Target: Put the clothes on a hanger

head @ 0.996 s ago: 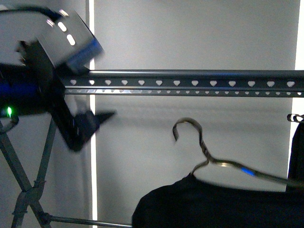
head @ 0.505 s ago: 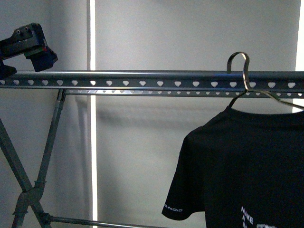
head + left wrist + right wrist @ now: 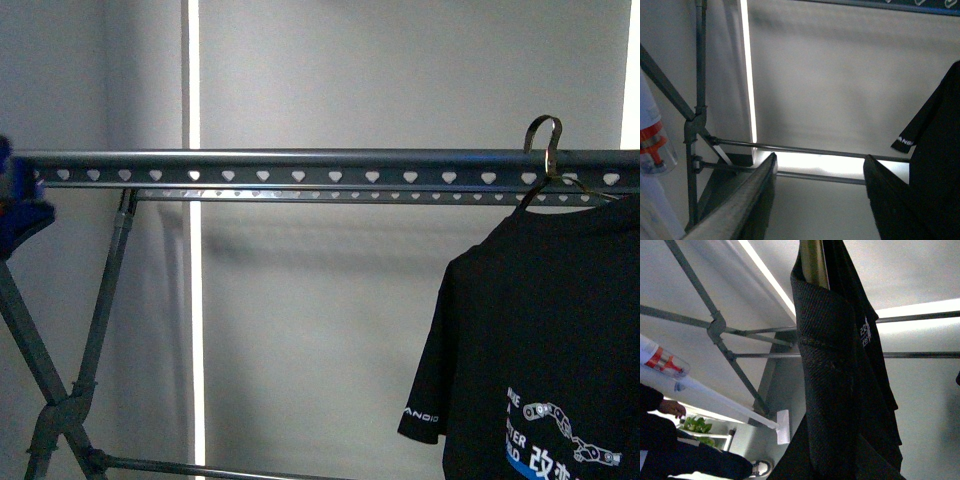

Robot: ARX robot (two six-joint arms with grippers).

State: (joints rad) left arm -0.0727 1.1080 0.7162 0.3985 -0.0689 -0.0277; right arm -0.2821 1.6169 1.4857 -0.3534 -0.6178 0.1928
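A black short-sleeved T-shirt [image 3: 550, 330] on a shiny wire hanger [image 3: 545, 140] is seen hooked over the dark grey heart-holed rack rail [image 3: 300, 165] near its right end, the left gripper [image 3: 820, 170] is spread and empty, the right gripper's hold cannot be told, and a gentle release is judged the remaining move.

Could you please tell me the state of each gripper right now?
Left gripper: open, holding nothing.
Right gripper: cannot be told; the black T-shirt hides it.

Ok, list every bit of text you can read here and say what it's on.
"ANOID": sleeve lettering on the black T-shirt, front view.
"MAKE": first line of the chest print; the lines below are only partly readable.
Wrist views: the shirt's lettering is too small to read; nothing readable on the red-banded bottle.
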